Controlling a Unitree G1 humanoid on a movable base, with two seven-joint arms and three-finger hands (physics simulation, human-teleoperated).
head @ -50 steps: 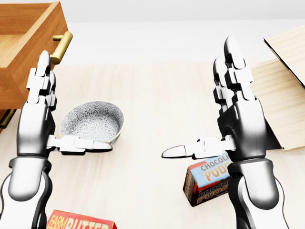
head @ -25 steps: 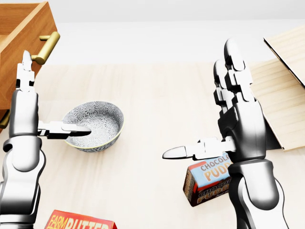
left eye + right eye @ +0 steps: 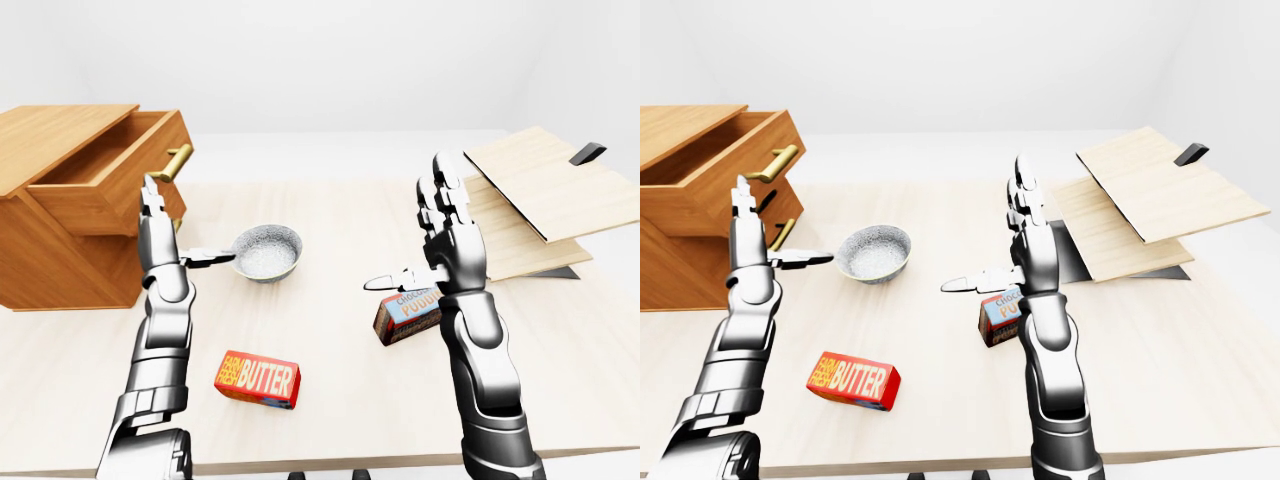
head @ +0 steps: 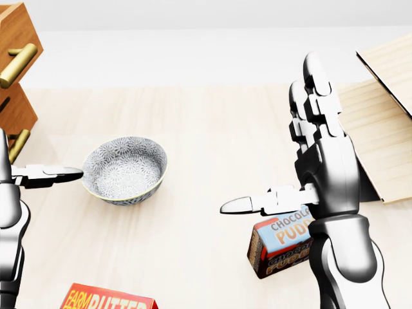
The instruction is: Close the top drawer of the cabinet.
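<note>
Presently, left hand: raised upright, fingers straight and pointing up, thumb stuck out sideways toward the view's right; fully open, holding nothing. It stands just beside the drawer, at the drawer's right-hand face in the left-eye view, its fingertips just below the brass handle. Whether the fingers touch the drawer face cannot be told.

Drawer: top one of the cabinet, pulled out toward the view's right, its inside open to view. A second brass handle shows on the face below it, behind the left hand.

Cabinet: wooden, standing at the left end of the table.

Bowl: grey patterned, upright, on the table just right of the left thumb; the thumb tip reaches near its rim without clear contact.

Right hand: also upright and fully open, fingers straight up, thumb pointing to the view's left; nothing in it. It is well apart from the drawer, on the far side of the bowl.

Pudding box: blue and brown, on the table beneath the right wrist, partly hidden by the arm.

Butter box: red, lying flat near the table's lower edge, between the two arms.

Boards: two light wooden panels stacked at the table's right end, the upper one tilted, with a dark piece at its top right corner.
</note>
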